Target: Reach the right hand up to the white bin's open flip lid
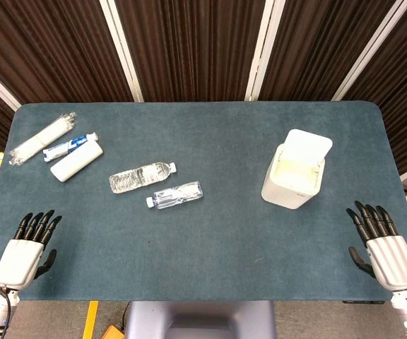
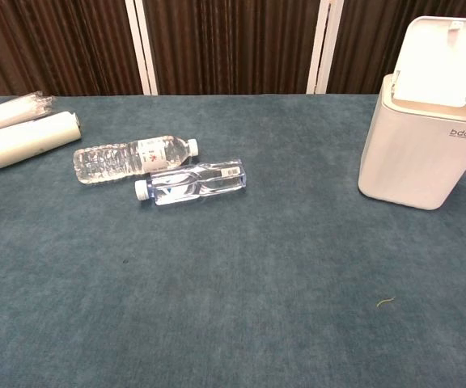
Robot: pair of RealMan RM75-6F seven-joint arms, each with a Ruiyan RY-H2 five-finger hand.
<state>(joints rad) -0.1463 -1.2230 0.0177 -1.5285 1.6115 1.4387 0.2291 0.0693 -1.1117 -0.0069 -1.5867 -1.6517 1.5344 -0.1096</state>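
Observation:
The white bin (image 1: 293, 182) stands on the right part of the blue table, its flip lid (image 1: 308, 146) raised and leaning toward the far side. In the chest view the bin (image 2: 423, 153) is at the right edge with the lid (image 2: 443, 61) upright above its mouth. My right hand (image 1: 381, 244) hovers at the table's near right corner, fingers spread, holding nothing, well short of the bin. My left hand (image 1: 28, 247) is at the near left corner, fingers also spread and empty. Neither hand appears in the chest view.
Two clear water bottles (image 1: 141, 176) (image 1: 176, 195) lie left of centre. At the far left lie a white cylinder (image 1: 77, 160), a toothpaste tube (image 1: 69, 146) and a wrapped roll (image 1: 42, 138). A dark slatted wall runs behind the table.

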